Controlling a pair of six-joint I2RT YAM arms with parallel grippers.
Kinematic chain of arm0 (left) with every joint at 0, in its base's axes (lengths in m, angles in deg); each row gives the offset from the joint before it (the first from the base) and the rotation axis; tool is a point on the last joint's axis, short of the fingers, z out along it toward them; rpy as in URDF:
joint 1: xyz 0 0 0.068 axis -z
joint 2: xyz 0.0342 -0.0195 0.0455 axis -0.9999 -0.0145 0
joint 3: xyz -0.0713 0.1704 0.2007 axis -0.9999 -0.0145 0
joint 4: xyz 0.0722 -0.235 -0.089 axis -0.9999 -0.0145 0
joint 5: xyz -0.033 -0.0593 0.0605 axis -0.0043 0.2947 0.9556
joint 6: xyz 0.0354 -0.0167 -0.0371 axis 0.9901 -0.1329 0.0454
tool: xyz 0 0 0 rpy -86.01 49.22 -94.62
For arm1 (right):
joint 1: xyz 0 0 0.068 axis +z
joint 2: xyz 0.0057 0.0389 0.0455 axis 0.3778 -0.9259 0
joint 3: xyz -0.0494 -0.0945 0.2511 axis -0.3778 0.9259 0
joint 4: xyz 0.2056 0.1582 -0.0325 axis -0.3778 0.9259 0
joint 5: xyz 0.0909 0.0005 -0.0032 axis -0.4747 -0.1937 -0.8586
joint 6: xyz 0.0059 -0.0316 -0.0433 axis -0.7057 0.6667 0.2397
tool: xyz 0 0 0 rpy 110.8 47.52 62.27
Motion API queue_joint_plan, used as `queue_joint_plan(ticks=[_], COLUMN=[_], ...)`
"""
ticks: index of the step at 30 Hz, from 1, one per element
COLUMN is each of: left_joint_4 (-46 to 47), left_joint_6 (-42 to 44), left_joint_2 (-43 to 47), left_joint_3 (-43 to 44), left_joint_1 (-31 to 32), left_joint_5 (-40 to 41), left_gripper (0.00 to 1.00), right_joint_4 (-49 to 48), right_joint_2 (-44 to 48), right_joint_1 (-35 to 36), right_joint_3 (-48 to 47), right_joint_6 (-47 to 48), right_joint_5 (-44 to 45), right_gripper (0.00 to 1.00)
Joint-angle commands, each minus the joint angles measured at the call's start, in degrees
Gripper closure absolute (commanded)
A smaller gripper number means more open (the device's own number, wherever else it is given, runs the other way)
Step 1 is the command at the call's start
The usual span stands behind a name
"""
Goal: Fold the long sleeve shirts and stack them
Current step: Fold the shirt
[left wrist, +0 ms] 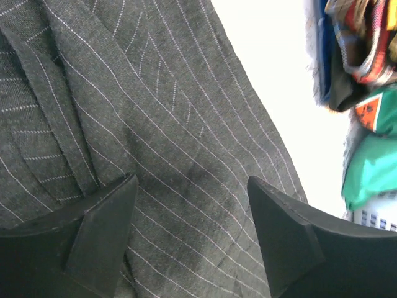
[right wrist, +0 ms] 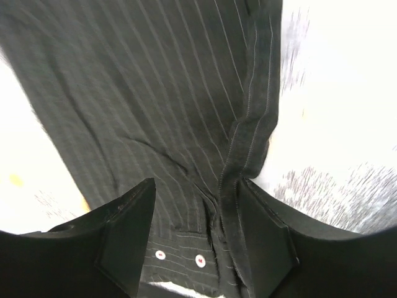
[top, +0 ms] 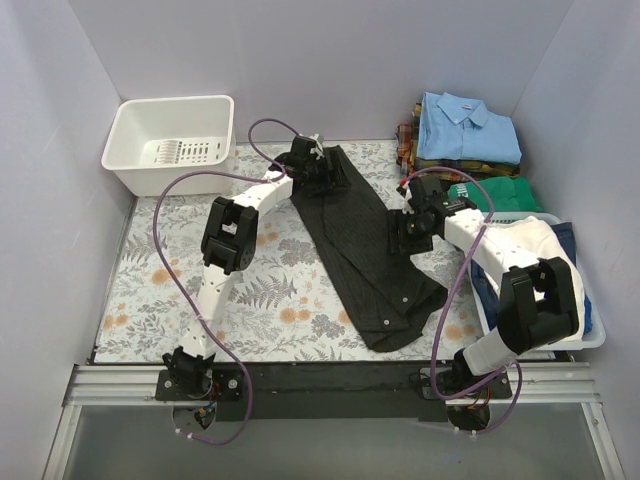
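Observation:
A black-charcoal pinstriped long sleeve shirt [top: 350, 240] lies stretched diagonally on the floral table cover, from the back middle to the front right. My left gripper [top: 318, 172] is at its far end. In the left wrist view it [left wrist: 192, 214] is open, jaws wide apart just above the striped cloth [left wrist: 155, 112]. My right gripper [top: 408, 222] is at the shirt's right edge. In the right wrist view it [right wrist: 197, 226] is open, with a stitched hem [right wrist: 248, 136] and a cuff with two pale buttons [right wrist: 180, 256] between the fingers.
A folded stack stands at the back right: a light blue shirt [top: 468, 128] on top, plaid [top: 408, 145] below and green cloth [top: 495, 190] in front. A bin [top: 590, 335] at the right holds white cloth [top: 525, 245]. An empty white basket [top: 170, 145] sits back left.

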Motion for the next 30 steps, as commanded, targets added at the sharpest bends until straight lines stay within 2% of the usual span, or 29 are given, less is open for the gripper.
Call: queue_joint_plan(ticks=[1,4,6,10,15,21,30], left_joint_4=[-4.5,-8.9,-8.8,-6.4,-9.0,-9.2,-10.1], left_joint_6=[2.6,6.0,7.4,8.0,7.9,7.1,7.7], left_joint_2=[-5.0,-0.6,6.7,16.9,23.5,31.4,43.0], left_joint_3=[7.5,11.7,8.6,-1.4,-10.7,-23.2,-35.3], left_joint_1=[0.0,-0.6,-1.1,-2.4,-3.9,-4.4,-5.3], left_joint_5=[3.6,4.3,6.5,5.4,5.8,5.7,9.4], left_gripper=[0.27,0.26,0.21,0.18,0.17,0.18,0.17], right_joint_4=[-1.6,-1.7,-1.3,-1.1,-1.2,-5.3,-7.9], right_joint_2=[-1.2,-1.2,-1.1,-1.0,-2.4,-6.1,-16.9], right_joint_1=[0.1,0.1,0.1,1.4,9.2,15.6,24.5], right_joint_3=[-7.9,-9.6,-9.9,-7.7,-3.2,3.6,-0.1], right_joint_6=[-0.1,1.1,2.0,5.9,7.7,3.9,0.8], right_joint_5=[1.8,2.0,1.4,1.4,2.6,0.7,-1.7], right_gripper=[0.36,0.36,0.36,0.35,0.35,0.35,0.36])
